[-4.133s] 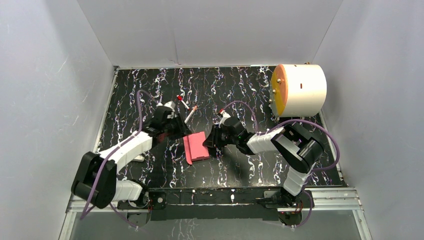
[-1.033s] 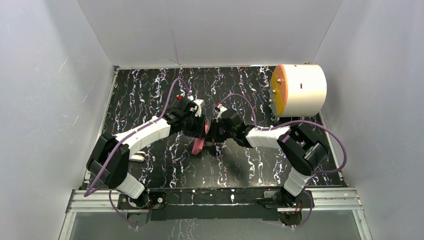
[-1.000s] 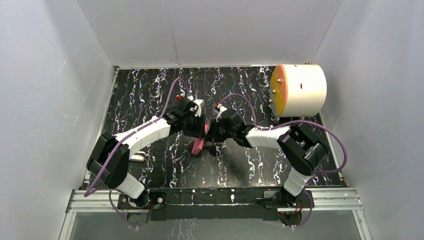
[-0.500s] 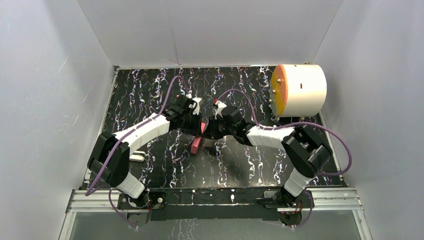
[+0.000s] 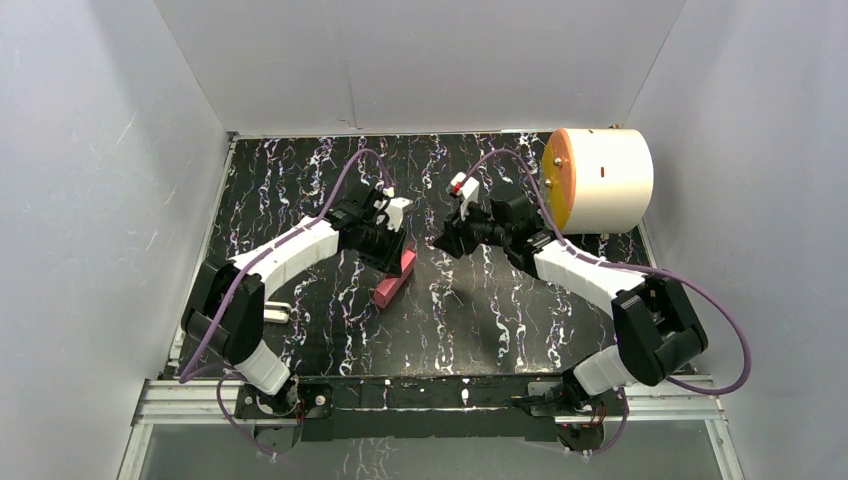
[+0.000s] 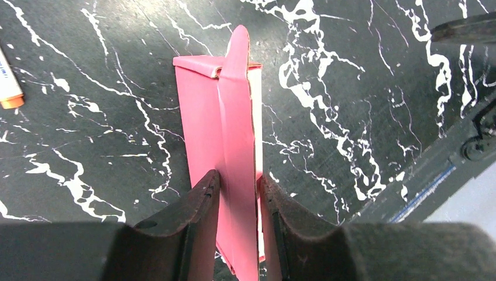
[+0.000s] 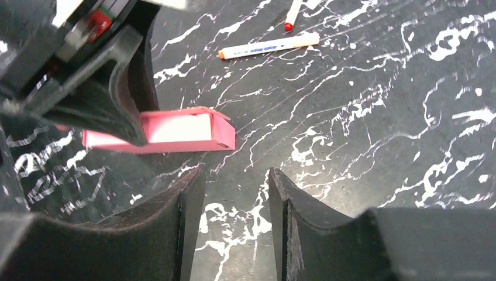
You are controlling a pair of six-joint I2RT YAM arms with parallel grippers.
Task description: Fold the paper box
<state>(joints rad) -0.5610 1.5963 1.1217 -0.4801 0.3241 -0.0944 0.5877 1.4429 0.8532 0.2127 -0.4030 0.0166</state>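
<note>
While left fingers (image 6: pixel 202 208) pinch paper box (image 6: pixel 234 134), right fingers (image 7: pixel 186 219) parted, apart

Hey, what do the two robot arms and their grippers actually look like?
The left arm and right arm both have white link covers with black joints. A purple cable loops along each one. The left gripper and right gripper have dark, matte, curved fingers.

Paper box (image 7: pixel 175 132) end behind left claw (image 7: pixel 130 130)
</note>
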